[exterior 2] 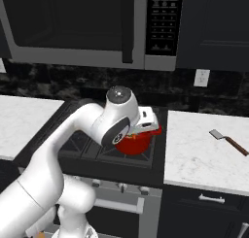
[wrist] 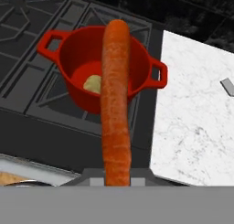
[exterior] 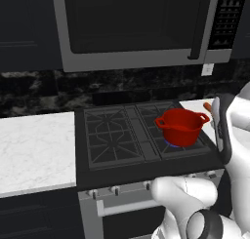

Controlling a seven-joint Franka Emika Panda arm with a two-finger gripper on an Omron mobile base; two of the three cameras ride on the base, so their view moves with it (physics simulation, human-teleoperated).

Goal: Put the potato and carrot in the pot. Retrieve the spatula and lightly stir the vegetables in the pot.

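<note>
My gripper [wrist: 117, 178] is shut on the lower end of the orange carrot [wrist: 116, 95]. The carrot runs straight up the hand view and hangs above the red pot [wrist: 77, 58], crossing its opening. The pale potato [wrist: 93, 83] lies on the pot's floor. The pot [exterior: 181, 127] stands on the front right burner, with the carrot's tip [exterior: 207, 107] showing just past its right handle. In the right base view my arm covers most of the pot [exterior 2: 136, 144]. The spatula [exterior 2: 228, 141] lies flat on the right counter, and its grey blade [wrist: 227, 87] shows in the hand view.
The black stove top [exterior: 112, 135] carries grates across several burners. White marble counters lie to its left [exterior: 34, 150] and right [exterior 2: 204, 159]. A microwave [exterior: 136, 23] hangs low over the stove. My own forearm [exterior: 234, 130] stands close to the pot's right.
</note>
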